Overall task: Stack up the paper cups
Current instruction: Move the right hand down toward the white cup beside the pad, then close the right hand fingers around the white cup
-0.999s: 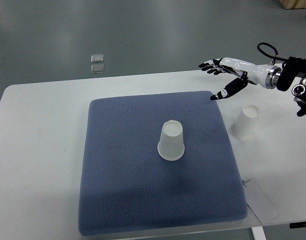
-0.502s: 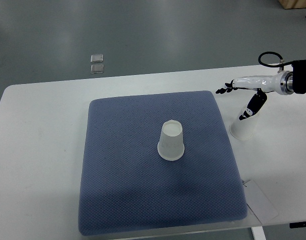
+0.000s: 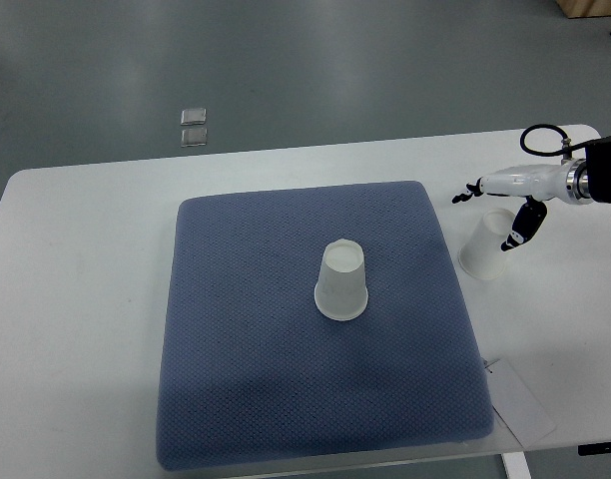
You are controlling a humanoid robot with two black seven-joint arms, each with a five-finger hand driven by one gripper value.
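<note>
1. The right hand [image 3: 505, 205] comes in from the right edge and sits over the top of the outer cup [image 3: 488, 246], fingers spread to one side of it and the thumb hanging down the other. They straddle the cup without closing on it, so it looks like a grasp being lined up, not one made.
2. That cup stands upside down on the bare table [image 3: 86, 259], just beside the right edge of the mat [image 3: 246, 389]. It is off the mat, on the side the hand can get to.
3. The other cup [image 3: 341, 281] also stands upside down, near the middle of the mat and well apart from the first. Mouth down, it gives a steady base for the outer cup to drop over, so I judge it the target of the stack.
4. Count: two cups, one mat, one table, one hand in view. The left arm does not show.
5. Nothing is stacked yet; lifting the outer cup comes first.
</note>
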